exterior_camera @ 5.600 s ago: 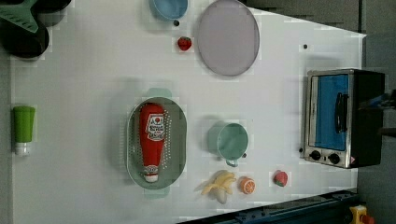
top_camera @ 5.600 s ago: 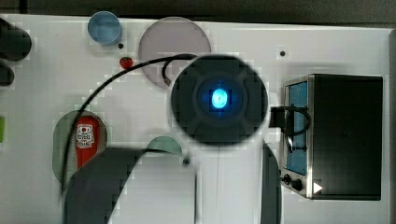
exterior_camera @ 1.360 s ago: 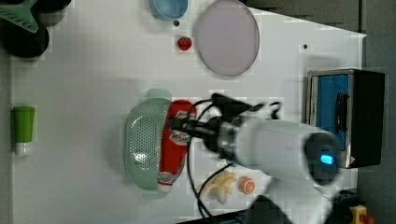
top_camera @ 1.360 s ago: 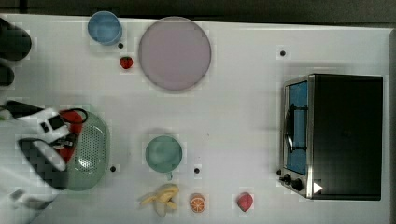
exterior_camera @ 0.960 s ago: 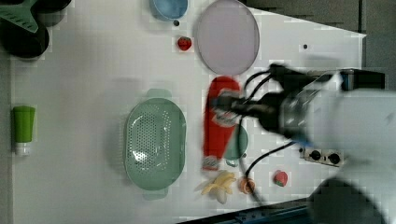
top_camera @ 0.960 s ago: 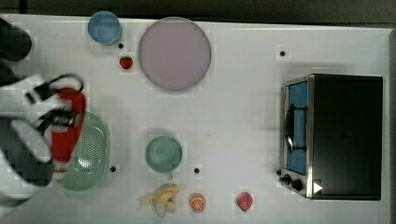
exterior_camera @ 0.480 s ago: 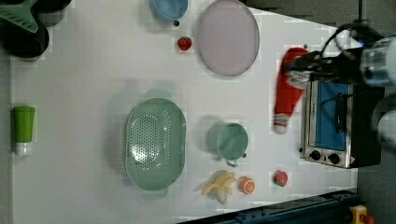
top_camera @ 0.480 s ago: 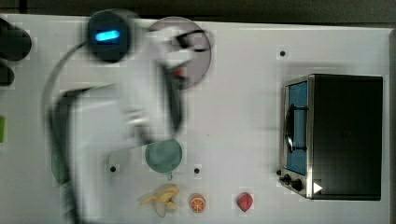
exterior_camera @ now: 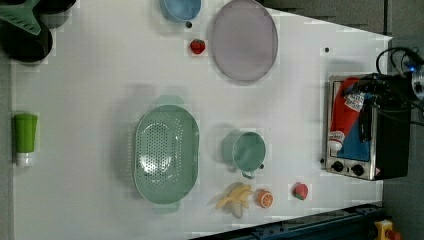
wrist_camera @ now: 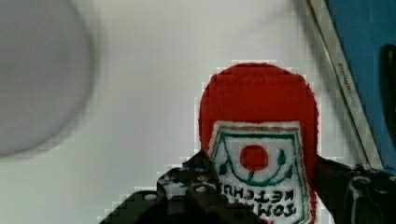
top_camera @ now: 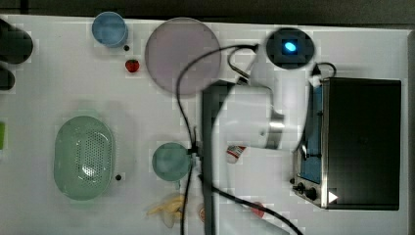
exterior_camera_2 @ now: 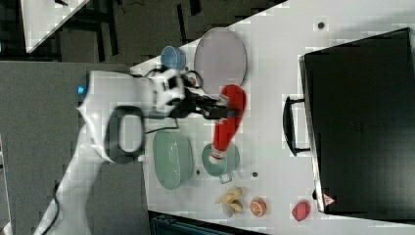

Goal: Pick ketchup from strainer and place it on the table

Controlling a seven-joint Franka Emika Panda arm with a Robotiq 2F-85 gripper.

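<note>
White table [top_camera: 58, 73]; right view: gripper [exterior_camera_2: 226, 111] clamps ketchup [exterior_camera_2: 229, 122]; top view: arm hides bottle, label peeks out.

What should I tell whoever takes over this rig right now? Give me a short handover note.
Gripper: shut on the ketchup, gripping it at the label, held in the air.
Ketchup: out of the strainer, carried between the teal cup and the toaster oven, cap end hanging toward the cup in the right view.
Strainer: holds nothing, sits on the table.
Done: the pick.
Left: lower the bottle onto bare table, probably the white patch in front of the oven, then open and pull away.
</note>
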